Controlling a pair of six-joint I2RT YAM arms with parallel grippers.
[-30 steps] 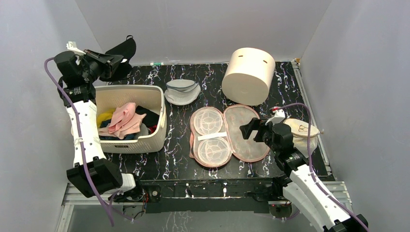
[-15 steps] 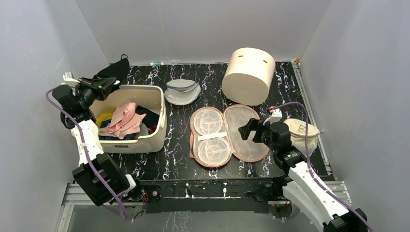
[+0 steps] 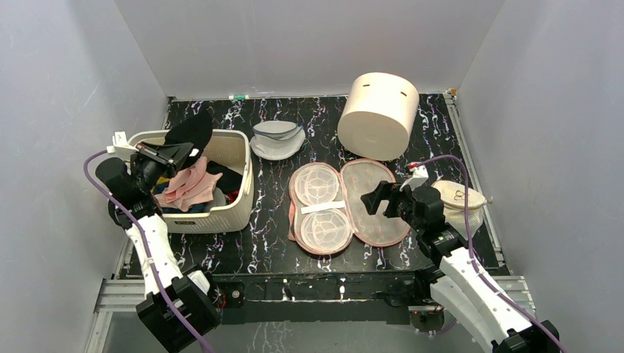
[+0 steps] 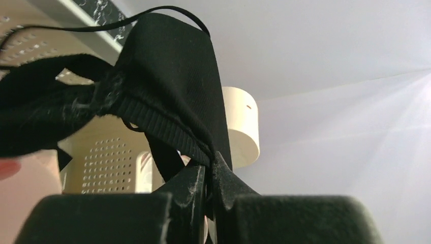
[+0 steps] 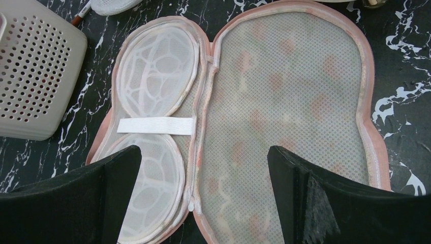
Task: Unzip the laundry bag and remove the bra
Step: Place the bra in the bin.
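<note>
The laundry bag (image 3: 371, 198) lies wide open on the black marbled table, pink rim up, mesh lining and white plastic cups showing; it fills the right wrist view (image 5: 284, 101). My right gripper (image 3: 377, 197) is open and empty just above its right half (image 5: 203, 168). My left gripper (image 3: 171, 153) is shut on the black bra (image 3: 190, 132) and holds it above the far left corner of the basket (image 3: 243, 193). In the left wrist view the bra (image 4: 167, 76) hangs pinched between my fingers (image 4: 209, 175), a thin strap looping above.
The cream perforated basket holds pink and dark clothes (image 3: 188, 184). A round grey-white mesh bag (image 3: 277, 138) lies behind the case. A large cream cylinder (image 3: 378, 114) stands at the back. A round cream pouch (image 3: 460, 198) sits at the right edge.
My left arm has swung down and toward me with the bra, from high at the back left corner to just over the basket. My right gripper has barely moved.
</note>
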